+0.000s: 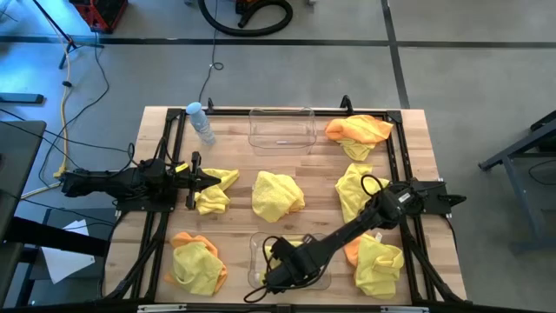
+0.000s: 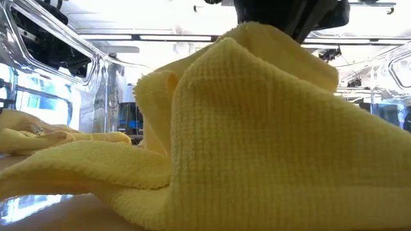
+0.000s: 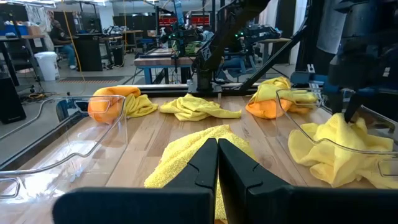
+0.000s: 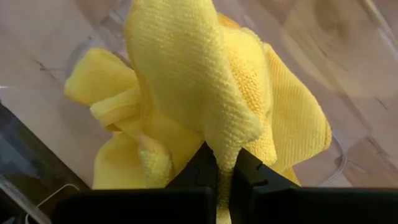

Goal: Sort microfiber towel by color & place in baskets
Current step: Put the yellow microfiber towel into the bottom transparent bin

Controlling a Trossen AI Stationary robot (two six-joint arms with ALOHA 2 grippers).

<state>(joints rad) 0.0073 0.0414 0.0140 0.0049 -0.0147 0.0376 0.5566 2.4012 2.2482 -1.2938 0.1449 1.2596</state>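
My right gripper (image 4: pixel 224 155) is shut on a yellow microfiber towel (image 4: pixel 205 81) inside the near clear basket (image 1: pixel 261 252). The left wrist view shows that towel (image 3: pixel 329 146) behind the basket's clear wall (image 3: pixel 298 118). My left gripper (image 3: pixel 217 149) is shut and lies level over another yellow towel (image 1: pixel 217 189) on the table's left side. The far clear basket (image 1: pixel 281 129) stands at the far edge. My right gripper pinches a raised fold of the yellow towel (image 4: pixel 225 140) between its two fingers, coming from above and pointing down. The towel hangs below the fingers, and its lower folds (image 3: pixel 348 165) lie on the basket's floor. My left gripper has its shut fingers (image 3: pixel 202 168) over the towel on the left; whether they touch it I cannot tell.
More towels lie on the table: yellow in the middle (image 1: pixel 278 196), yellow at right (image 1: pixel 356 187), orange with yellow at the far right (image 1: pixel 358 132), yellow on orange at near left (image 1: pixel 198 263) and near right (image 1: pixel 378 265). A small water bottle (image 1: pixel 200 122) stands at far left.
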